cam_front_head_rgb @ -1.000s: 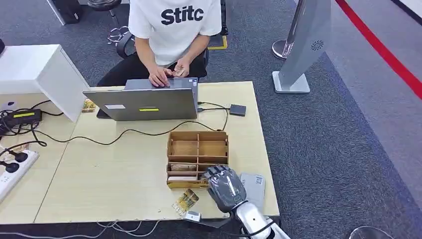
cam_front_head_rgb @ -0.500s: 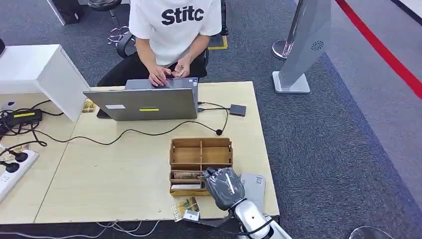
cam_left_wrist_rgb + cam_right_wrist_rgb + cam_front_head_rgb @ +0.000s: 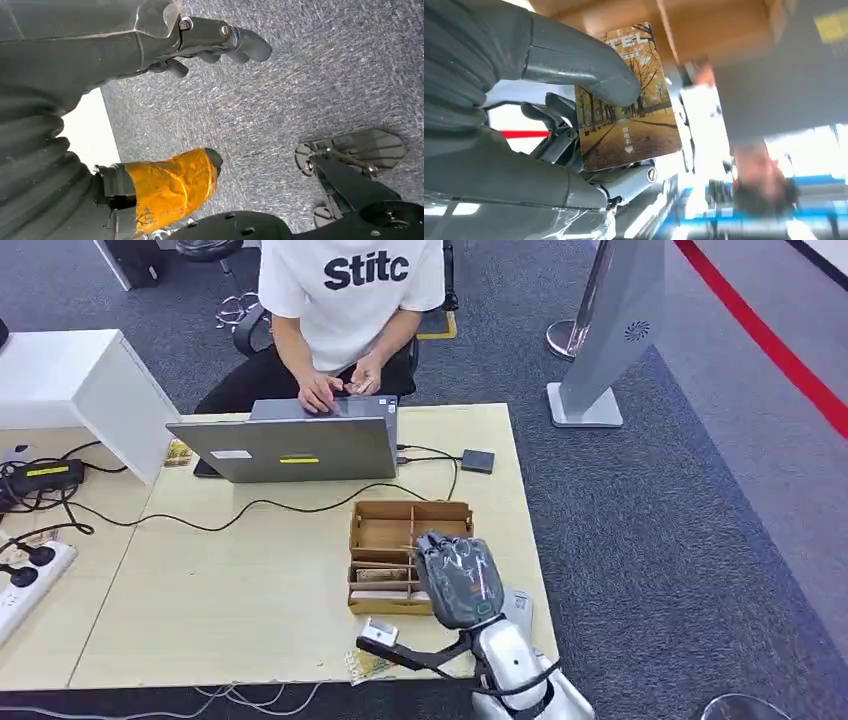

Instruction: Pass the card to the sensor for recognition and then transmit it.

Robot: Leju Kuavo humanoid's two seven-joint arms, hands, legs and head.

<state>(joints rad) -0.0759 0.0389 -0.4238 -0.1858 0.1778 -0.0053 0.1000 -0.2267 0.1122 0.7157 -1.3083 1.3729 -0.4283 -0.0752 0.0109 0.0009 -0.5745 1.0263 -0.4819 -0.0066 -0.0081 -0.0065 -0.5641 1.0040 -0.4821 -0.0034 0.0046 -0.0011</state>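
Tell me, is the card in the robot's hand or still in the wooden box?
In hand: the right hand pinches the card under its thumb, out of the wooden box.

One laptop [image 3: 290, 445], one wooden organizer box [image 3: 400, 555], one held card [image 3: 626, 100], one power strip [image 3: 25, 585] at table's left edge, one person [image 3: 345, 300], two robot hands.

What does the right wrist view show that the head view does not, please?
Only the right wrist view shows the rectangular card printed with autumn trees, pinched under the thick grey thumb of the right robot hand. Only the head view shows the pale wooden table, the small dark square sensor and the seated person's white shirt. Both show the right robot hand and the brown wooden divided box.
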